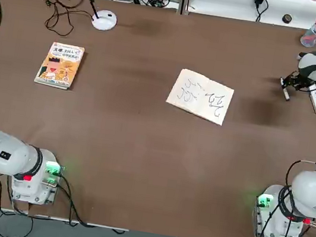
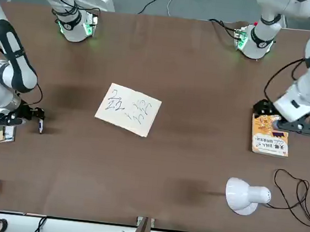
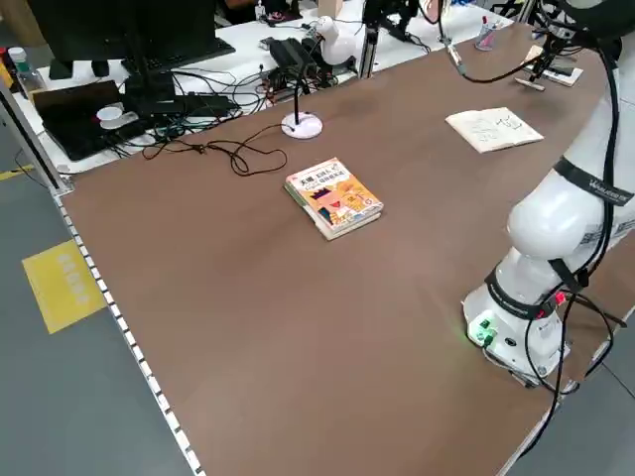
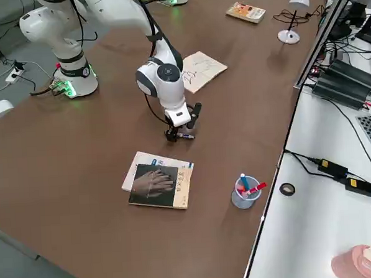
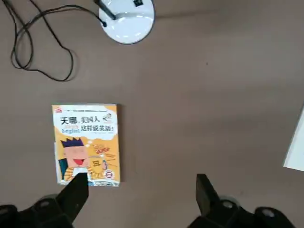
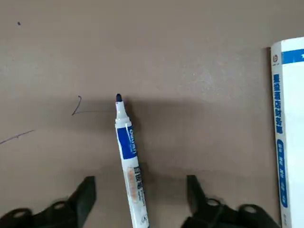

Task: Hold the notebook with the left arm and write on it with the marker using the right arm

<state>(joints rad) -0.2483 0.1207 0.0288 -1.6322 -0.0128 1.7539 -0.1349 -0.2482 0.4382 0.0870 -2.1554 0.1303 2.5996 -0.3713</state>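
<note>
We see an open notebook [image 1: 200,96] lying flat near the middle of the brown tabletop [image 1: 136,145], its two pale pages carrying dark handwritten strokes in short rows. Its long axis runs mostly side to side across the table, the robot's-right end slanting a little towards the robot.

Towards the robot's right lies the marker [image 6: 131,166] – slim and white, with a blue label, dark printing and a bare dark-blue tip. It lies on the tabletop, its tip pointing away from the robot's bases and angled slightly to the robot's left. The right gripper [image 6: 141,202] is over it, fingers open on either side of the barrel and touching neither side. Just beside, on the robot's right, is a book pile [image 4: 158,180] topped by a cover showing a hand.

The left gripper [image 5: 142,199] hangs near the orange-yellow book [image 5: 87,145], fingers wide apart and holding nothing – well apart from the notebook.
</note>
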